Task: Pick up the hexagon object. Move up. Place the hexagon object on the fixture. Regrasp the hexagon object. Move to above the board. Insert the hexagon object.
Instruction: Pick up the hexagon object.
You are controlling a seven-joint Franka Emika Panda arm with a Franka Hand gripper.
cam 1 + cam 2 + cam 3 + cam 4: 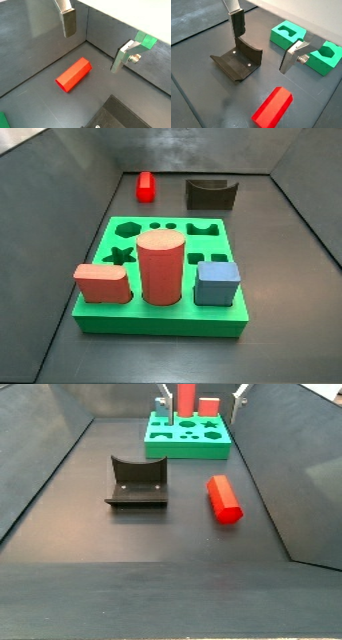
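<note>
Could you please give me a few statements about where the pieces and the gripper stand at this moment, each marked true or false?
1. The small bright red hexagonal peg lies on its side on the dark floor. True.
2. The gripper is shut on the red peg. False: its silver fingers are spread apart with nothing between them, above the peg.
3. The dark fixture with the curved notch carries the peg. False: its notch is empty; the peg lies beside it.
4. A tall salmon-red cylinder stands in the green board with cut-out holes. True.
5. A blue block sits on the board. True.
</note>
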